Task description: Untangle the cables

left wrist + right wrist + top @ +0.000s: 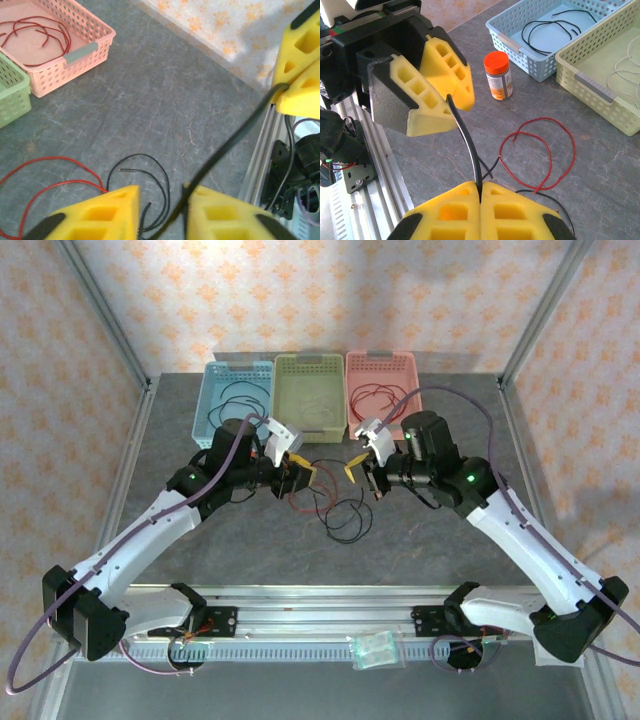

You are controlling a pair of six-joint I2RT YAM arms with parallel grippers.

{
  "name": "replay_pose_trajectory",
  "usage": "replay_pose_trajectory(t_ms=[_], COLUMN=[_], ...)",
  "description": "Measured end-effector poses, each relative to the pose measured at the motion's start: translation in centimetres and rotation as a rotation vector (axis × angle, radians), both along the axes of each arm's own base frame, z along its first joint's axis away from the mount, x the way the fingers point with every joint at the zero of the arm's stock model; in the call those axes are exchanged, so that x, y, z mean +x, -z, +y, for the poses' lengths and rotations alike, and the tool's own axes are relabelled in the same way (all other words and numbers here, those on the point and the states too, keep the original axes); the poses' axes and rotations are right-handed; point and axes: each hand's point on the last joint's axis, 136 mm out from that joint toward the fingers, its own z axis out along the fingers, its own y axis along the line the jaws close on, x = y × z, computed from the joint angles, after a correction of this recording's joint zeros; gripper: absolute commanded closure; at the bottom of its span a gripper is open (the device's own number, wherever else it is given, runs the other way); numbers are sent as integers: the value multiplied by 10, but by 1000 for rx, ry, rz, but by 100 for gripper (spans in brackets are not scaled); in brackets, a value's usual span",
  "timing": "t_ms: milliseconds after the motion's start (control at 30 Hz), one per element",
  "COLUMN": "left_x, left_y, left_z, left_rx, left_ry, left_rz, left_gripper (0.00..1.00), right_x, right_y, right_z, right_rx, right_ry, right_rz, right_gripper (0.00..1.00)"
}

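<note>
On the grey table [440,540], on the near side of the green basket [320,426], lies a loose tangle [335,508] of thin cables. It is made of a red cable [572,140] in open loops and black loops crossing it.

High above the tangle and a little closer to the green basket, the two grippers face each other. The right gripper [480,194] sits toward the basket's right corner. Its yellow fingers are pressed together and pinch a black cable [470,147] at the tips. That cable rises from the pinch and runs across to the left gripper [161,192], which sits toward the basket's left corner. The left fingers [107,215] stand a little apart, and the black cable passes through the gap. The gap is wider than the cable, and I cannot tell whether either pad touches it.

Left of the green basket and slightly nearer stands a small jar [497,75] with an orange lid, upright.

The green basket holds a pale cable [626,67]. The blue basket [205,400] touches its left side and holds a coiled black wire [240,395]. The pink basket [380,358] touches its right side and holds a red wire [375,395].
</note>
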Motion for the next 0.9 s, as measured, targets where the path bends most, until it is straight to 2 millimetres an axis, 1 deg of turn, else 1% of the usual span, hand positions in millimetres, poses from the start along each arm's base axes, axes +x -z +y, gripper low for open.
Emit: replay_pose_trajectory(t_ms=[100,167,200,267,300,333,367,433,467,500,567,733,900], left_x=[0,1,1,2,2,2,2,3,3,4,7,20,39], left_y=[-1,-2,-2,-3,-4,-4,-5,-6,-7,-7,-12,-26,-32], left_z=[0,0,0,0,0,1,2,5,8,9,14,26,45], left_rx=[-1,-5,-6,-11,-15,-18,-22,-32,-34,-39,-48,-75,-85], left_ry=[1,-2,-3,-8,-12,-16,-23,-52,-68,-84,-126,-227,-345], left_rz=[-5,-4,-5,-12,-16,-18,-22,-31,-36,-41,-58,-99,-121], left_gripper=[91,100,100,100,100,100,100,100,100,100,100,100,100], right_x=[1,2,2,3,3,4,6,11,14,16,22,35,46], right_y=[0,0,1,1,1,1,0,-1,1,2,7,18,30], right_z=[-1,-1,-1,-2,-2,-2,-3,-6,-9,-12,-20,-32,-39], right_rx=[-2,-4,-4,-2,0,2,8,21,28,32,45,80,120], right_ry=[8,13,16,24,29,39,53,90,120,144,208,324,416], right_rz=[1,0,1,5,10,12,6,-19,-28,-42,-60,-96,-104], right_gripper=[100,97,95,86,80,71,65,59,50,44,38,37,35])
